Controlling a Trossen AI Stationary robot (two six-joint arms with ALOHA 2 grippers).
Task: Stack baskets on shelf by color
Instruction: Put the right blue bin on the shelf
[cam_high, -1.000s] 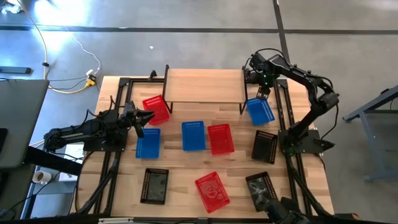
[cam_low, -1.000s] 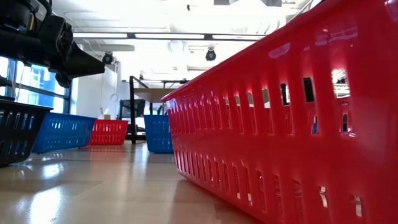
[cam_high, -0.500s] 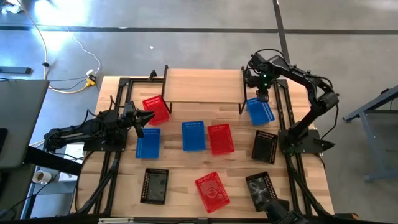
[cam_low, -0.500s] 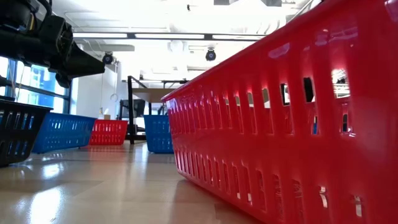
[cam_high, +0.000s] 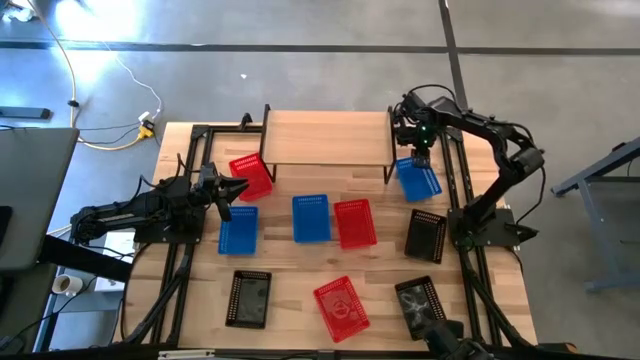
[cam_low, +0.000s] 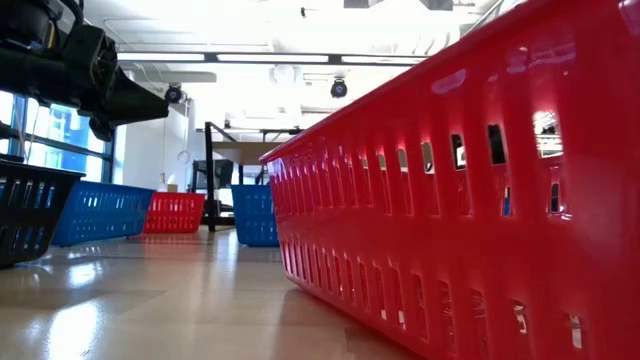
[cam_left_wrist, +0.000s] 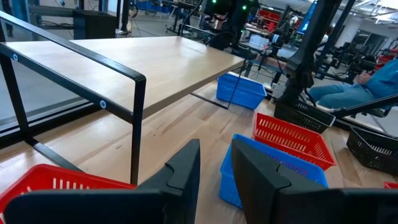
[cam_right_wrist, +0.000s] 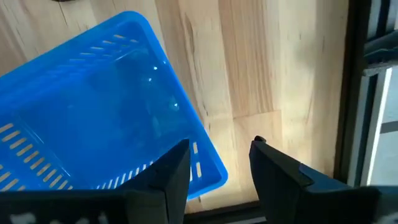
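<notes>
With the shelf bare and all nine baskets lying on the table, the right gripper is hovering partly open and empty over the blue basket beside the shelf's right end, while the left gripper is waiting narrowly parted, holding nothing, near the left edge.

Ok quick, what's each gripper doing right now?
Left gripper: fingers slightly apart, holding nothing.
Right gripper: partly open, empty, above a blue basket.

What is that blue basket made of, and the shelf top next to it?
The blue perforated basket below the right gripper looks like smooth, glossy plastic: its floor shines and its walls have neat moulded slots. The light wood plank shelf top looks like pale wood with a matte finish, showing grain lines; its thin legs seem to be black-painted metal.
</notes>
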